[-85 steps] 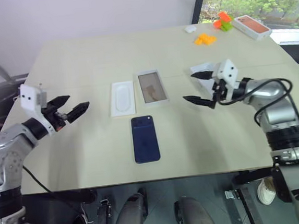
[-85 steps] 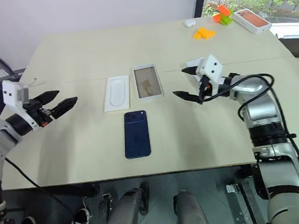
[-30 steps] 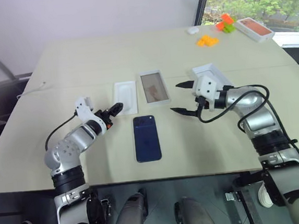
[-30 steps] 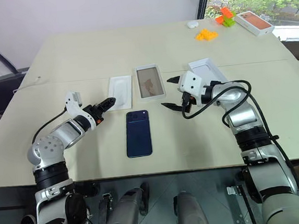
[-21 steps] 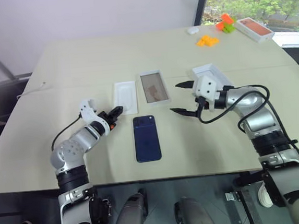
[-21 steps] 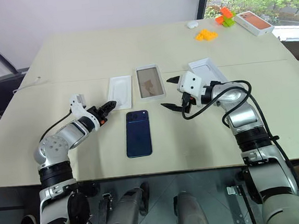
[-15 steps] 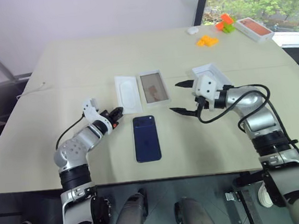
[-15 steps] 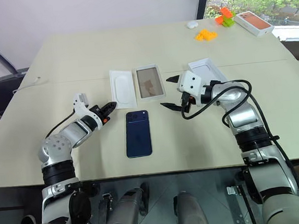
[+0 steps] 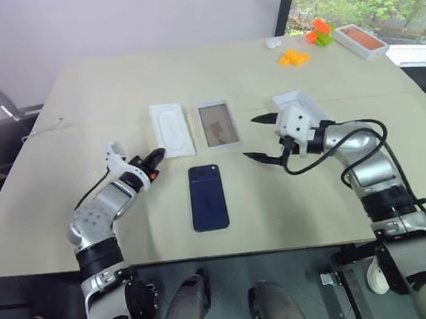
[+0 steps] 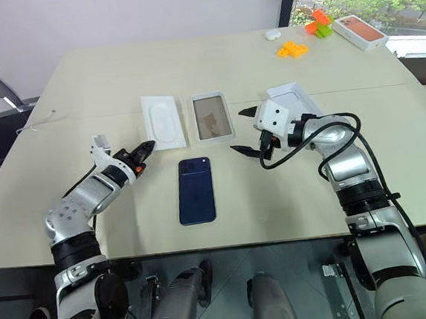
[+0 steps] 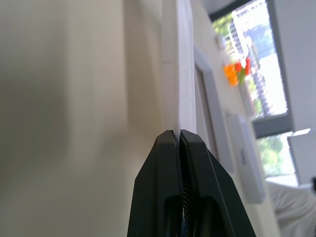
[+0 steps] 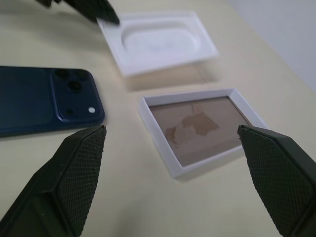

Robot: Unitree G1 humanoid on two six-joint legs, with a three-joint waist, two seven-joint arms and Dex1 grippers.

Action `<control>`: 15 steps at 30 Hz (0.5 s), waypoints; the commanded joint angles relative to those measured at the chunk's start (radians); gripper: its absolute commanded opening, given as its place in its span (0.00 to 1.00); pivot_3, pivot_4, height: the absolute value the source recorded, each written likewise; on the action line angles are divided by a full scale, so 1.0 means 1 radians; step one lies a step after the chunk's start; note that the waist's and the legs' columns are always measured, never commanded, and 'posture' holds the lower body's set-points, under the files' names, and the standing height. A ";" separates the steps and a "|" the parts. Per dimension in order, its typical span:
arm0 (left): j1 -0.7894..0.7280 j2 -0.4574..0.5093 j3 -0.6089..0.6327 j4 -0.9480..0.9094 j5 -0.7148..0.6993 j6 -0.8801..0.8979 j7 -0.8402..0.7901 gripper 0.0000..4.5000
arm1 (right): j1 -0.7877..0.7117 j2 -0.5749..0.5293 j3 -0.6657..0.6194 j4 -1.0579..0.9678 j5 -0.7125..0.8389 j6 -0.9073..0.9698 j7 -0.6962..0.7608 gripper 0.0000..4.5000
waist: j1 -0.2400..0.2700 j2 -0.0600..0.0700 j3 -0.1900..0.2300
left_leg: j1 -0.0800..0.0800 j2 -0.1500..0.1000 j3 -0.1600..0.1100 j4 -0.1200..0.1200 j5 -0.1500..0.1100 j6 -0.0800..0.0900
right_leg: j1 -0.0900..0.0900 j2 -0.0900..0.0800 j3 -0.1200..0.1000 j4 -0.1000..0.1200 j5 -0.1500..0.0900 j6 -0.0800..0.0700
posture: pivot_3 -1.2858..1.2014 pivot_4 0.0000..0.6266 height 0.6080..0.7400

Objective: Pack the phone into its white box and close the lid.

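Head view: my left hand (image 9: pixel 153 158) pinches the white tray (image 9: pixel 169 130) corner; phone (image 9: pixel 208 196) lies on surface (image 9: pixel 117 86) below the white box (image 9: pixel 218 125). L wrist: thin grip, tray could slip. R wrist: right hand (image 12: pixel 173 173) wide open, empty.

My left hand (image 11: pixel 178 136) is blocking the near edge of the white tray (image 11: pixel 178 74) it is pinching, and that close view is blurring. The phone (image 12: pixel 47 100) is running off the picture's edge. The small white thing (image 9: pixel 272 43) far across the counter (image 9: pixel 102 87) is staying too tiny to name.
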 commanded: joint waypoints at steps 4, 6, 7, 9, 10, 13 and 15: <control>-0.132 -0.060 -0.003 -0.045 -0.133 -0.003 0.150 0.01 | -0.030 -0.009 -0.023 0.029 -0.004 -0.027 -0.021 1.00 | 0.008 -0.002 0.001 | 0.000 0.000 -0.001 0.001 0.000 0.000 | 0.001 0.000 -0.001 0.000 0.000 0.000 | 0.52 0.24 1.00; -0.184 -0.077 -0.023 -0.031 -0.106 -0.040 0.173 0.01 | -0.032 -0.010 -0.025 0.041 -0.004 -0.031 -0.023 1.00 | 0.008 -0.003 0.001 | 0.000 0.000 -0.001 0.001 0.000 0.000 | 0.002 0.000 -0.001 -0.001 0.001 0.001 | 0.52 0.24 1.00; -0.204 -0.078 -0.052 -0.023 -0.074 -0.051 0.175 0.01 | -0.032 -0.013 -0.024 0.047 -0.008 -0.038 -0.023 1.00 | 0.006 -0.003 0.001 | 0.000 -0.001 -0.001 0.001 0.000 0.000 | 0.002 0.000 -0.001 -0.001 0.001 0.002 | 0.52 0.24 1.00; -0.229 -0.085 -0.099 0.001 -0.028 -0.071 0.180 0.01 | -0.035 -0.017 -0.024 0.063 -0.017 -0.051 -0.027 1.00 | 0.003 -0.003 0.001 | 0.000 -0.001 0.000 0.001 0.000 0.000 | 0.002 0.000 -0.001 -0.002 0.001 0.002 | 0.52 0.24 1.00; -0.241 -0.100 -0.113 0.026 -0.013 -0.088 0.187 0.01 | -0.038 -0.017 -0.026 0.071 -0.017 -0.056 -0.028 1.00 | 0.001 -0.003 0.001 | 0.000 -0.001 0.000 0.000 0.000 0.000 | 0.002 0.000 -0.001 -0.002 0.001 0.002 | 0.52 0.24 1.00; -0.255 -0.119 -0.203 0.079 0.081 -0.140 0.166 0.01 | -0.045 -0.016 -0.030 0.076 -0.015 -0.058 -0.031 1.00 | -0.001 -0.003 0.001 | 0.000 -0.001 0.001 0.000 0.000 0.000 | 0.002 0.000 -0.001 -0.003 0.001 0.002 | 0.52 0.24 1.00; -0.257 -0.122 -0.221 0.115 0.115 -0.166 0.164 0.01 | -0.043 -0.018 -0.030 0.070 -0.015 -0.058 -0.033 1.00 | -0.001 -0.003 0.001 | 0.000 0.000 0.001 -0.001 0.000 0.000 | 0.001 0.001 -0.001 -0.003 0.001 0.002 | 0.52 0.24 1.00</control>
